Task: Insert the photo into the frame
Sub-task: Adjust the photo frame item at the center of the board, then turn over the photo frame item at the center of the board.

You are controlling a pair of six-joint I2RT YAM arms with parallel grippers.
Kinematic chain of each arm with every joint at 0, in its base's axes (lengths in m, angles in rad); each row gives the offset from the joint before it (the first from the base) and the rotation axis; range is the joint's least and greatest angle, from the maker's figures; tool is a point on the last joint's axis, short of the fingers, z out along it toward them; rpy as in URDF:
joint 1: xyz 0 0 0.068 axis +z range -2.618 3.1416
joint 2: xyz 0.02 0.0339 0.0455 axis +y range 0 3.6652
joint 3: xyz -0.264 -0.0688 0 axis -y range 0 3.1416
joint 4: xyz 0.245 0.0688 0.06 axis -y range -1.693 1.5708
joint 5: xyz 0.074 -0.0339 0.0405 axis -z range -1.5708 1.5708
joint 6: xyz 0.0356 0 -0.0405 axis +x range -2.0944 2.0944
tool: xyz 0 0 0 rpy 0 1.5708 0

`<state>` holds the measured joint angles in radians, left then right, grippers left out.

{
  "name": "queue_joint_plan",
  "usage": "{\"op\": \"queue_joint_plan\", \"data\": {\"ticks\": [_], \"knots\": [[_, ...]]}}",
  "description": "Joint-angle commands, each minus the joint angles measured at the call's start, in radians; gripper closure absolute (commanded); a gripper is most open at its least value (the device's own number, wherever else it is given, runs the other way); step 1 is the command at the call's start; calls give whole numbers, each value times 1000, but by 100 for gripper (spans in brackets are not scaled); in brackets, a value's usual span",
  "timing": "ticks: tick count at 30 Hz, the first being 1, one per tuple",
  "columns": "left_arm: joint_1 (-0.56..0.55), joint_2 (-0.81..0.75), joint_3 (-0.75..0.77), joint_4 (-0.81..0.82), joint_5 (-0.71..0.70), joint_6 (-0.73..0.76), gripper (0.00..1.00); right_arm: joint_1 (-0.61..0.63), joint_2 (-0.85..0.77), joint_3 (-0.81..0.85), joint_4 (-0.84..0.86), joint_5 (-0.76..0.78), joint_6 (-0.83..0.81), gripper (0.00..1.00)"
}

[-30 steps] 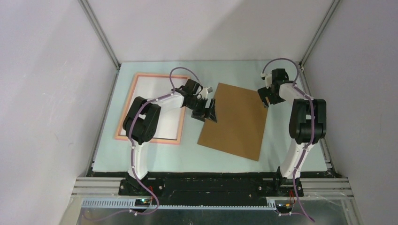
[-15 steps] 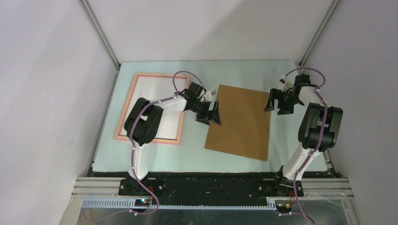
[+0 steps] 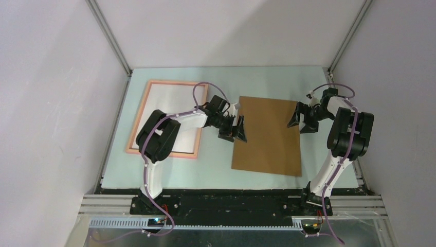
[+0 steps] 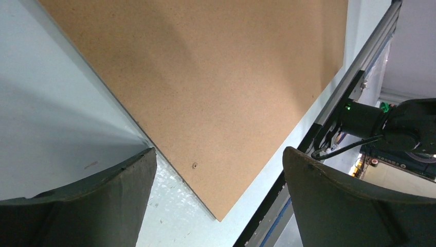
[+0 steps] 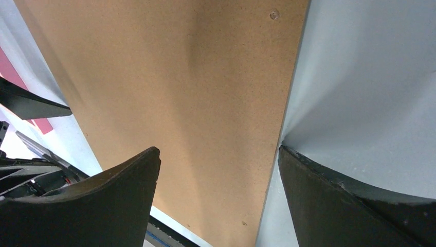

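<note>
Item 1: brown backing board (image 3: 267, 136). Flat, centre-right of bench (image 3: 169, 175), long axis near–far, near end close to near edge.
Item 2: L gripper (image 3: 236, 128). Fingers apart, straddling board's left edge.
Item 3: R gripper (image 3: 302, 121). Fingers apart, at board's right edge.
Item 4: frame (image 3: 175, 82). Salmon-pink, flat by left edge, long axis near–far, white inside, far end twd far-left corner.

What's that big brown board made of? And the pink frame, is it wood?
The board looks like thin pressed fibreboard: it is plain brown, matte and finely speckled up close, with no wood grain. The frame has a smooth, even salmon-pink rim. It may be painted wood or plastic, but the view from above does not show which.
</note>
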<state>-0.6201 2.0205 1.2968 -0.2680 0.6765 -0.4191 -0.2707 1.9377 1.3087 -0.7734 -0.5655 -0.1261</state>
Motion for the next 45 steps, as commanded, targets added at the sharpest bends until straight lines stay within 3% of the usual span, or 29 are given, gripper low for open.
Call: {"op": "queue_joint_plan", "data": {"ticks": [1, 10, 25, 32, 45], "knots": [[24, -26, 11, -7, -101, -4, 0, -21, 30, 0, -15, -11, -6, 11], [97, 45, 103, -27, -97, 34, 0, -28, 65, 0, -18, -19, -18, 11], [54, 157, 186, -36, -33, -39, 0, -4, 89, 1, -11, -104, -9, 12], [37, 161, 173, -33, -29, -53, 0, -11, 50, 1, -42, -304, -31, 16], [42, 112, 160, -35, -71, 23, 0, 53, -228, 46, -137, -596, -42, 22]]}}
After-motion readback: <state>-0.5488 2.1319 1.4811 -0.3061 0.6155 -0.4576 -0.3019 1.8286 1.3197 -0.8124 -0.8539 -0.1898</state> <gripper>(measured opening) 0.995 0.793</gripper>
